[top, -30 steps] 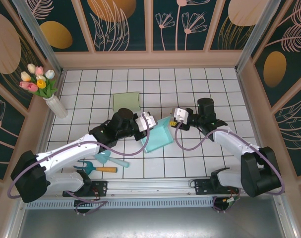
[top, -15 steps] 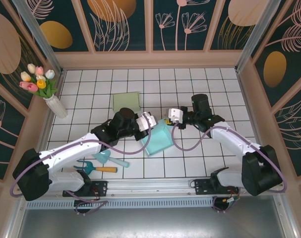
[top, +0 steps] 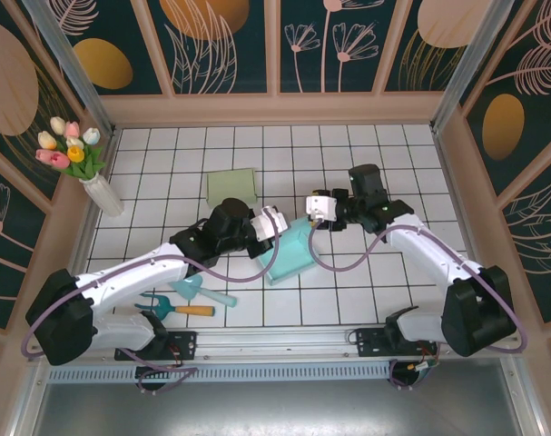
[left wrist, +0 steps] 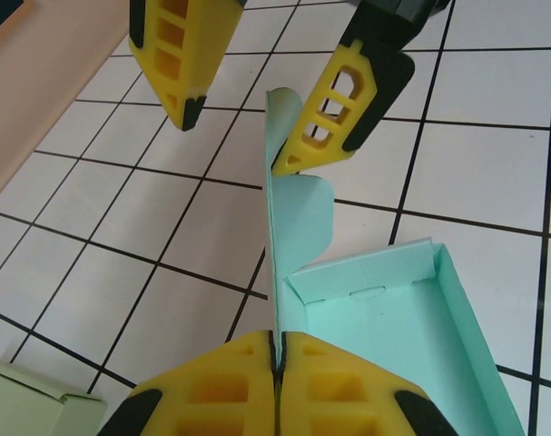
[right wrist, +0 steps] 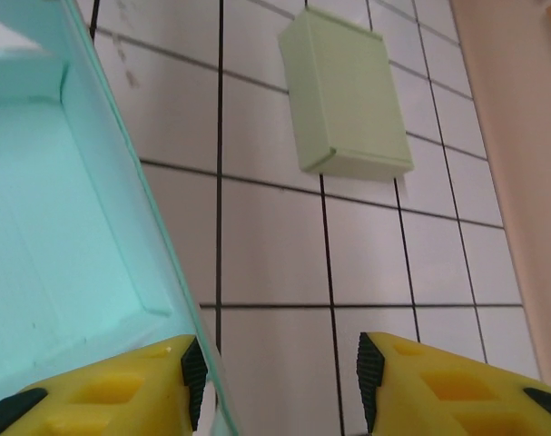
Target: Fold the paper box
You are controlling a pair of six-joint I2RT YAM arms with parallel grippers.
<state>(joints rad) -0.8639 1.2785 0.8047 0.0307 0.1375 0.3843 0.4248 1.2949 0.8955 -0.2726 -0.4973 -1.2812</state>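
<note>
1. left gripper [left wrist: 277, 350]: fingers pressed together, pinching an upright side panel of the teal paper box [left wrist: 384, 309]. The panel runs edge-on straight up from the fingertips in the left wrist view.
2. right gripper [left wrist: 241, 141]: fingers spread, nothing held. The curled top of that same panel stands between them, close against one finger [left wrist: 348, 100]. Can't confirm actual contact.
3. right wrist view: right gripper [right wrist: 280, 359] is spread. The paper box [right wrist: 48, 227] wall sits right at one fingertip, with bare tile between the two fingers.
4. box location, top view: the paper box [top: 293, 256] is near mid-table on the tiled table [top: 393, 154]. It is partly formed, an open tray with low walls, lying between the two arms. left gripper [top: 273, 222] is at its left edge and right gripper [top: 307, 218] is at its far edge.
5. a pale green box [top: 231, 184] is already closed and lies flat, beyond the left gripper and apart from the teal one.
6. elsewhere:
   - tulip vase [top: 101, 193] at the far left
   - hand rake [top: 180, 309] and teal scoop [top: 201, 289] near the left arm's base, well apart from the box
</note>
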